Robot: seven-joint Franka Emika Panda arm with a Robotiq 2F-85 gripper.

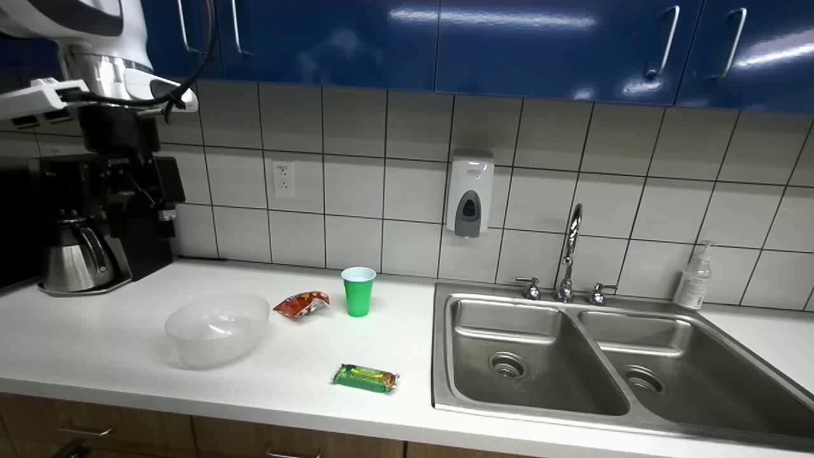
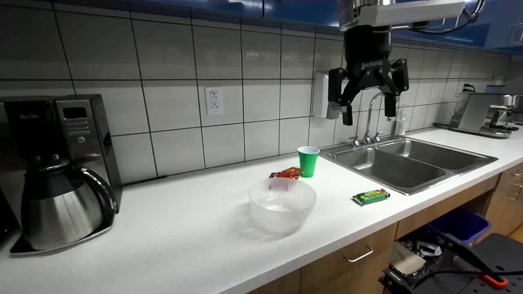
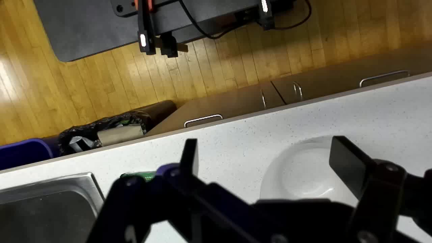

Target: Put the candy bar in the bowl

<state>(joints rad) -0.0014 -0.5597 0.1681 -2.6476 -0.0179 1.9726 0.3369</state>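
Observation:
The candy bar, a small green packet, lies flat on the white counter near the sink in both exterior views [image 1: 365, 378] [image 2: 371, 197]. In the wrist view only a green strip of it [image 3: 144, 175] shows past a gripper finger. The clear round bowl stands upright on the counter in both exterior views [image 1: 203, 348] [image 2: 282, 222], apart from the candy bar. It also shows in the wrist view [image 3: 276, 175], partly covered by the gripper. My gripper is open with nothing between its fingers, well above the counter, in an exterior view [image 2: 369, 114] and the wrist view [image 3: 265, 150].
A green cup [image 1: 358, 296] and a red-orange packet [image 1: 300, 305] stand behind the bowl and candy bar. A double sink [image 1: 534, 407] with a faucet [image 1: 569, 254] adjoins the candy bar. A coffee maker [image 2: 88, 143] stands at the counter's end. Blue cabinets [image 1: 331, 38] hang above.

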